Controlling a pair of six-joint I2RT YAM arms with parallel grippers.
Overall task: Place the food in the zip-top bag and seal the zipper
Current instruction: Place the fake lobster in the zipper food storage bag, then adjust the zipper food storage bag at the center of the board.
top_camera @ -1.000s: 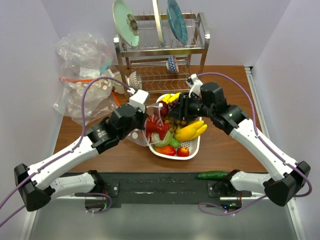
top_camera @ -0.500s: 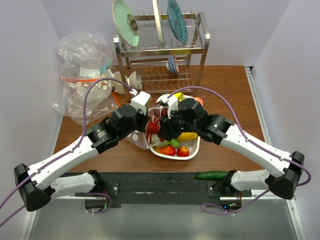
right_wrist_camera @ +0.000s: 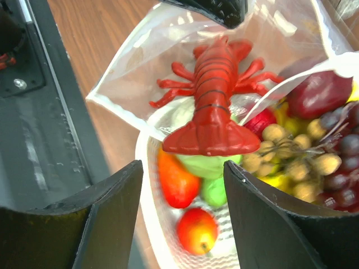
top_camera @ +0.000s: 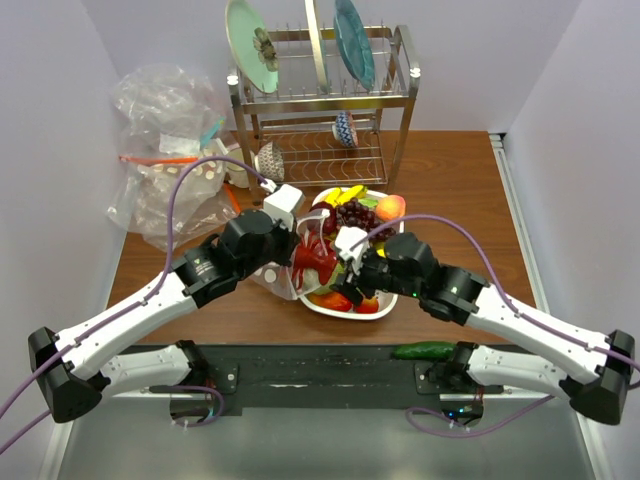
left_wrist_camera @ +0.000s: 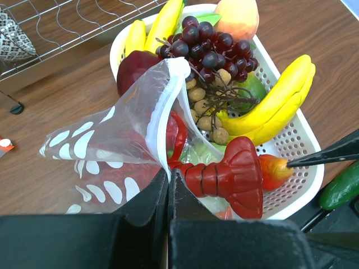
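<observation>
Red plastic lobster [right_wrist_camera: 210, 106] lies head-first in the mouth of the zip-top bag [left_wrist_camera: 106, 140], its claws and legs under the white-dotted film and its jointed tail and fan out over the near rim of the white tray [left_wrist_camera: 294, 151]. The bag hangs from the left gripper, its mouth held open above the tray's left rim. The left gripper [left_wrist_camera: 168, 180], fingers pressed together, pinches the bag's mouth edge right beside the lobster's body. From there the zipper [left_wrist_camera: 160, 106] arcs up as a pale ridge to a peak against the dark red apple [left_wrist_camera: 134, 67]. The right gripper [right_wrist_camera: 182, 168] hovers above the tail with fingers spread, gripping nothing. Below the tail sit a pale green cabbage [right_wrist_camera: 210, 165], an orange-red pepper [right_wrist_camera: 175, 179] and a small red fruit [right_wrist_camera: 196, 230]. Bananas [left_wrist_camera: 275, 106], grapes [left_wrist_camera: 210, 45] and a peach [left_wrist_camera: 238, 17] fill the rest of the tray, and a cucumber [left_wrist_camera: 339, 188] lies outside it. The lobster appears only partly bagged, so seating it fully looks like the step in hand. That likely calls for a push on the tail fan along the body's line while the left arm holds the mouth edge taut. The legs could snag the film, and a sideways shove could roll the toy back into the tray.
</observation>
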